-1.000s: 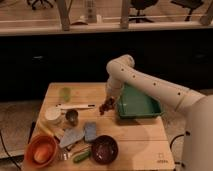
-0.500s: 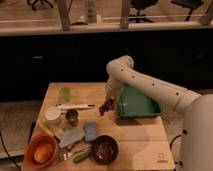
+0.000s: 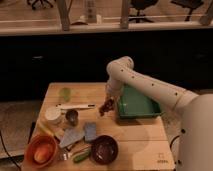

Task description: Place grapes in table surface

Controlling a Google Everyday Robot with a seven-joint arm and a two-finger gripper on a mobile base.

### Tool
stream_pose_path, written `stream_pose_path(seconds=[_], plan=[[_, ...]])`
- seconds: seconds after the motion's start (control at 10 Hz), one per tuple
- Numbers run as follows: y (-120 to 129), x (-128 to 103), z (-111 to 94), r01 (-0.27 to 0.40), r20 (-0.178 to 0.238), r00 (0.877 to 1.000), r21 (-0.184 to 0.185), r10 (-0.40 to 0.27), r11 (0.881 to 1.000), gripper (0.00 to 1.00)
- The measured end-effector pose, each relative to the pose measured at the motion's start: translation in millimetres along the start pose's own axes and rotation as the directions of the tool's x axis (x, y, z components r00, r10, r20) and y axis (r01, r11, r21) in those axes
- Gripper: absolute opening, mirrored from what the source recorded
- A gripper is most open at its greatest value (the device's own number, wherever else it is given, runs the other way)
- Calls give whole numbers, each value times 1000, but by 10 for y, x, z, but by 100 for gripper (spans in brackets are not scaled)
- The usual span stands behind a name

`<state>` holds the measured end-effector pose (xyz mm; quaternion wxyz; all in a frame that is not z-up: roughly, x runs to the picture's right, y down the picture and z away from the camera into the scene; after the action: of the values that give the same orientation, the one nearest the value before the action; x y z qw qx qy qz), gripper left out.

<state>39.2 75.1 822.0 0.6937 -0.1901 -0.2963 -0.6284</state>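
The grapes [image 3: 105, 107] are a small dark bunch hanging at the tip of my gripper [image 3: 108, 101], which is shut on them. They hang just above the light wooden table surface [image 3: 132, 134], left of the green tray and near the table's middle. My white arm [image 3: 150, 87] reaches in from the right, bent down over the tabletop. Whether the bunch touches the wood I cannot tell.
A green tray [image 3: 136, 106] lies right of the gripper. On the left stand a white cup [image 3: 52, 115], a small metal cup [image 3: 72, 117], an orange bowl [image 3: 41, 150], a dark maroon bowl [image 3: 104, 149], a blue sponge [image 3: 90, 131], a long white utensil [image 3: 75, 106] and a green lid [image 3: 65, 93].
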Motion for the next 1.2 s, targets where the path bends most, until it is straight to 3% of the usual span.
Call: stream_pose_path(seconds=[1.2], plan=[[1,12,65,10,25,1000,18,-10,1000,4]])
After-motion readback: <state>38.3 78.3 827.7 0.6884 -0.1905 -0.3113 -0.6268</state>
